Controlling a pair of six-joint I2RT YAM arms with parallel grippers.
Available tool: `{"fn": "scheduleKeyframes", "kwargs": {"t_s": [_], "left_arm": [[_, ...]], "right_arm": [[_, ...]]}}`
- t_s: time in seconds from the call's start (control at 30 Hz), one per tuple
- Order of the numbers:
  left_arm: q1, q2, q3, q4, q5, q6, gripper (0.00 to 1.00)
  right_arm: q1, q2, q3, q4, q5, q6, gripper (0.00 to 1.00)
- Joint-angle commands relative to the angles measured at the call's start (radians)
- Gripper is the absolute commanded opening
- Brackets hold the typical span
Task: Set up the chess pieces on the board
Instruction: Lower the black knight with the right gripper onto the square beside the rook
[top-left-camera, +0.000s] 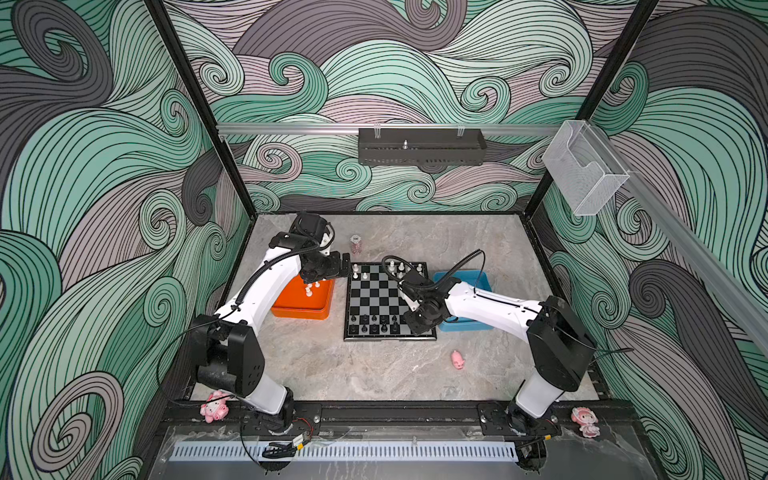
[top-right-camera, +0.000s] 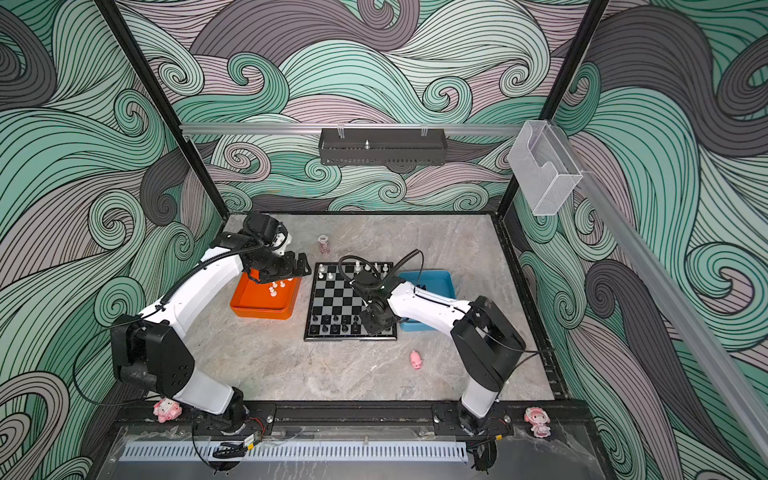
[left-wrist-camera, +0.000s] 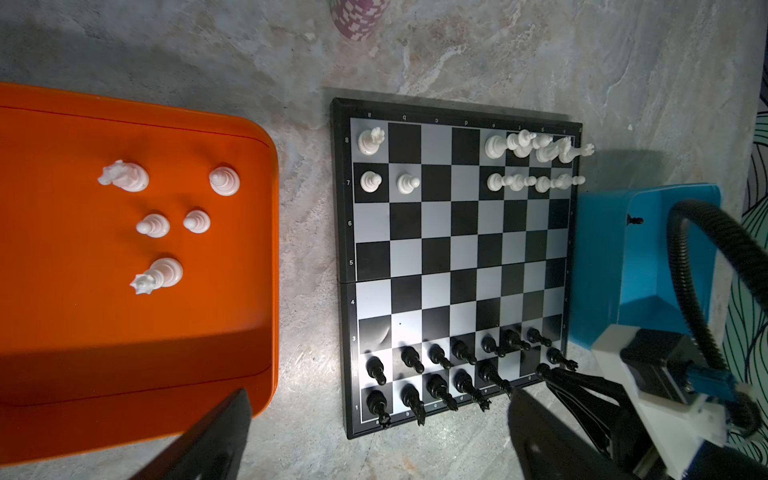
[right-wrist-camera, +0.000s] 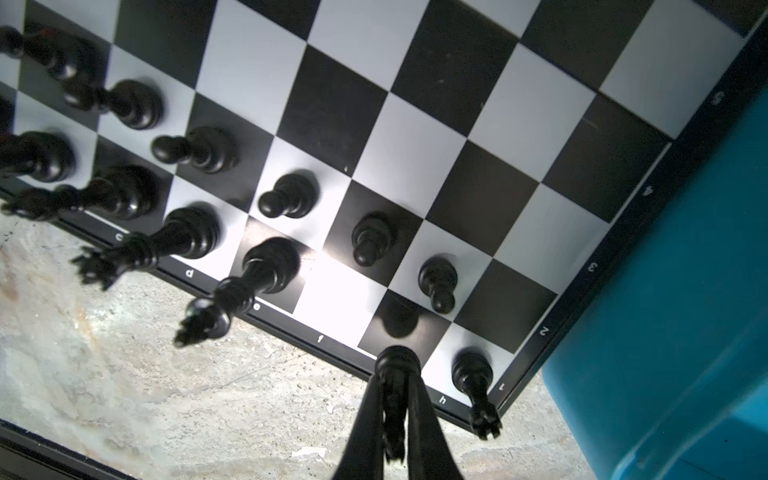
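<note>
Black plastic, the chess piece (right-wrist-camera: 397, 360) stands upright, clamped in the jaws of the right gripper (right-wrist-camera: 395, 395), with its base just above the empty dark square of the board (right-wrist-camera: 648, 191) next to the corner rook (right-wrist-camera: 471, 370). The left gripper (top-left-camera: 343, 268), jaws wide apart and empty, hangs by the board's far left corner. I judge that the right arm only needs to lower the piece straight along its long axis.

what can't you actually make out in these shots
- right wrist view: the right claw hides the top of the black piece it grips, kind unclear
- both top views: the right arm covers squares by the near right corner of the board and part of the blue tray
- left wrist view: jar cut off by the frame edge; far white pieces overlap, hard to count
</note>
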Motion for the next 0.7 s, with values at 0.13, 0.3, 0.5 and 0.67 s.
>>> {"fn": "scheduleKeyframes", "kwargs": {"t_s": [0.13, 0.3, 0.5, 0.67], "left_arm": [[0.009, -0.032, -0.012, -0.006, 0.015, -0.001, 0.99], [0.012, -0.031, -0.013, -0.006, 0.013, -0.001, 0.99], [0.014, -0.032, -0.015, -0.005, 0.014, 0.001, 0.99], [0.014, -0.028, -0.016, -0.003, 0.016, 0.000, 0.99]], "right_arm": [[0.007, 0.030, -0.008, 0.004, 0.006, -0.007, 0.11], [0.007, 0.035, -0.008, 0.005, 0.008, -0.007, 0.11], [0.006, 0.041, -0.008, 0.007, 0.012, -0.009, 0.11], [0.005, 0.044, -0.008, 0.010, 0.014, -0.012, 0.12]]}}
